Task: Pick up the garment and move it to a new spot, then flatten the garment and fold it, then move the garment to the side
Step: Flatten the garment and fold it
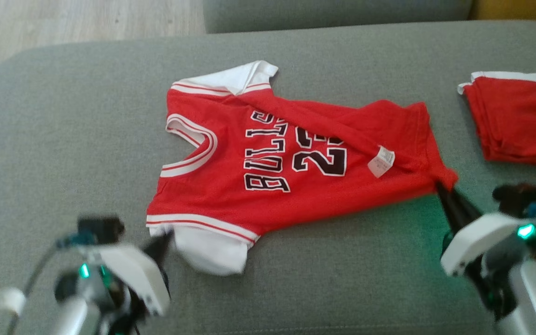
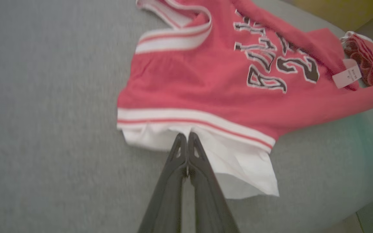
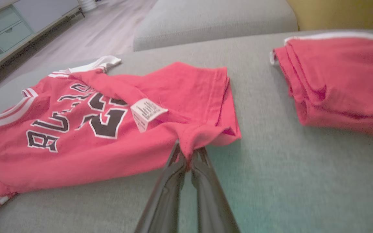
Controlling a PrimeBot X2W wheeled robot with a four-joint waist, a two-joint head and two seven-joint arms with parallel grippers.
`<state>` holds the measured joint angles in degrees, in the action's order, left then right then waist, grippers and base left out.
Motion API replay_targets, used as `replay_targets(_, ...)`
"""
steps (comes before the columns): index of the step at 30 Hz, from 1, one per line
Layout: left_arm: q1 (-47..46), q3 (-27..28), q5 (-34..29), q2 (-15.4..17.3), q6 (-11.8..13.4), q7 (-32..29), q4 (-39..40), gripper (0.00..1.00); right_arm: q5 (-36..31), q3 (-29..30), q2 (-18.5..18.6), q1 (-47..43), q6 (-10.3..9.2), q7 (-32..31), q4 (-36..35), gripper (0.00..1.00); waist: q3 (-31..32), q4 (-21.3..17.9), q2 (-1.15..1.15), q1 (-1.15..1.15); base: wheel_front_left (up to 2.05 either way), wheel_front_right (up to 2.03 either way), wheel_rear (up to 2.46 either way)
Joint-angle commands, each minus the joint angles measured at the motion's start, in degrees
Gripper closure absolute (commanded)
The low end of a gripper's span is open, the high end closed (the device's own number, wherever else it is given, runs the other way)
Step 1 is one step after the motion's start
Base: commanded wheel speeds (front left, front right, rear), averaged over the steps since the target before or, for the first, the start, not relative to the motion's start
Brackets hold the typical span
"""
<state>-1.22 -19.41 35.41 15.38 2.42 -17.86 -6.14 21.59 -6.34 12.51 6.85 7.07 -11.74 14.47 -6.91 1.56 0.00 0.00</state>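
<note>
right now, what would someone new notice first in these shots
A red Bulls jersey lies spread on the grey cushion, mid-scene. The right gripper pinches its hem corner, while the left gripper, shut, has its tips on the white sleeve. A folded red garment lies at the far right.

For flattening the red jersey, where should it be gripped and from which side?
Grip the jersey along its near edge, approaching low from the robot's side: the white sleeve and bunched hem corner stick out there, where the left gripper and right gripper are shut.
</note>
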Motion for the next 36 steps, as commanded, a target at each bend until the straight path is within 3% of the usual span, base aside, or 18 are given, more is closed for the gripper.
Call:
replay_targets(1,-5.64,3.10,-0.91,1.96,-0.44,0.89,2.69,1.00,0.12,-1.22,1.85,3.90,0.42,1.10,-2.62,1.00,-0.62,0.00,0.00,0.00,0.00,0.00,0.00)
replay_targets(8,-22.00,4.35,-1.99,3.67,-4.32,1.95,0.20,1.00,2.17,-4.67,7.06,15.44,0.42,2.35,-3.16,1.00,-5.34,0.38,0.00,0.00,0.00,0.00,0.00)
replay_targets(13,-38.87,4.10,-2.08,2.72,-7.33,3.10,-9.93,1.00,5.43,-9.56,11.60,29.40,0.42,2.49,1.23,1.00,-10.76,0.38,0.00,0.00,0.00,0.00,0.00)
replay_targets(16,-51.74,4.34,-0.91,1.28,-8.67,4.76,-18.91,1.00,6.66,-15.34,14.42,41.67,0.42,3.87,7.61,1.00,-14.39,0.34,0.00,0.00,0.00,0.00,0.00)
replay_targets(27,-82.93,5.91,-1.17,-0.33,-9.47,12.40,-35.94,1.00,15.54,-21.50,13.97,70.75,0.42,11.92,21.91,1.00,-18.85,-0.25,0.00,0.00,0.00,0.00,0.00)
replay_targets(36,-97.67,6.84,-0.59,-0.99,-9.68,17.73,-42.17,1.00,20.27,-23.61,14.02,85.44,0.42,15.54,28.02,1.00,-19.43,-0.21,0.00,0.00,0.00,0.00,0.00)
